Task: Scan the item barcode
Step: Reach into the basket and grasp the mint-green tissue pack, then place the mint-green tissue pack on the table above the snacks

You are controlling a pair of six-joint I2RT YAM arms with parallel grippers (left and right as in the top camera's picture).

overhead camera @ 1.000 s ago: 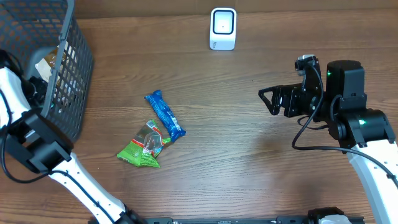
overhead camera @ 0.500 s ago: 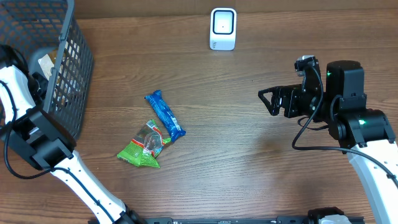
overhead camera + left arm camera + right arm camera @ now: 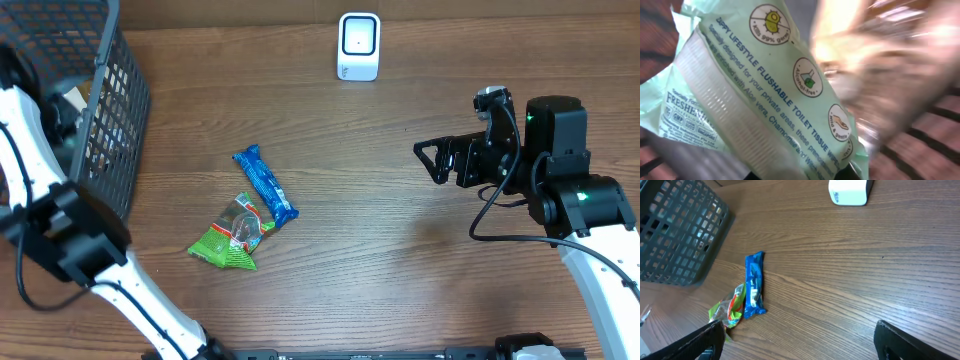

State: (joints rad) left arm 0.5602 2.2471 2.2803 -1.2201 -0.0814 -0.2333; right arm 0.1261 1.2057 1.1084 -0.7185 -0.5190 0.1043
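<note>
In the overhead view, the left arm (image 3: 40, 190) is seen reaching into the dark mesh basket (image 3: 112, 110) at the tabletop's (image 3: 380, 260) far left corner, and the left gripper is hidden there by the basket wall. What lies inside is shown only by the left wrist view: a pale green pack of flushable toilet tissue wipes (image 3: 765, 100) fills the frame, tilted, with blurred clear wrapping to its right. The left gripper is closed, but its fingers are not made out, so a grip on the pack cannot be confirmed. The right gripper (image 3: 428, 162) is held above bare wood with its jaws spread wide and nothing between them, as is confirmed by the right wrist view. A blue bar wrapper (image 3: 266, 184) and a green snack bag (image 3: 233, 232) are seen touching near the tabletop's middle. The white scanner (image 3: 358, 46) stands at the far edge, well apart from both.
</note>
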